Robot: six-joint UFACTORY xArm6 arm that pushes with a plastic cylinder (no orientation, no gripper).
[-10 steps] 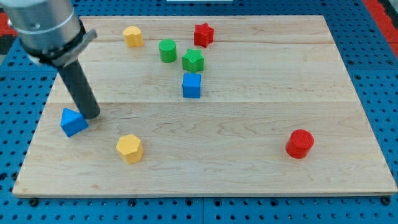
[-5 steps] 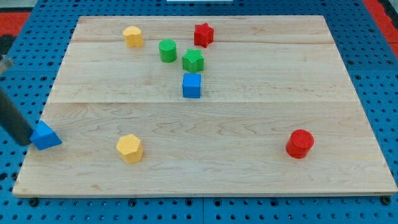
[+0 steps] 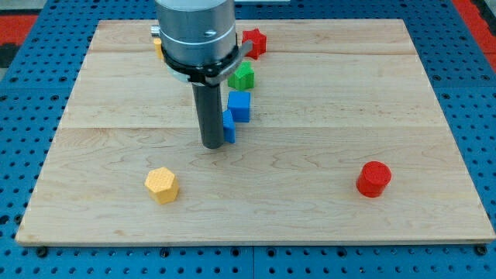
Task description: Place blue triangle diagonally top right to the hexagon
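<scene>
My tip (image 3: 212, 144) stands on the board near the middle, just left of the blue triangle (image 3: 229, 126), which it touches and partly hides. The triangle sits right below-left of the blue cube (image 3: 239, 106), close to or touching it. The yellow hexagon (image 3: 162, 184) lies toward the view's bottom left, apart from the tip. The blue triangle is up and to the right of the hexagon.
A green star (image 3: 243, 76) is above the blue cube. A red star (image 3: 254, 42) is near the view's top. A yellow block (image 3: 158, 46) peeks out behind the arm. A red cylinder (image 3: 373, 179) is at the right. The arm hides the green cylinder.
The blue triangle moved from the board's left edge to the middle, next to the blue cube. My tip moved with it from the far left to the centre.
</scene>
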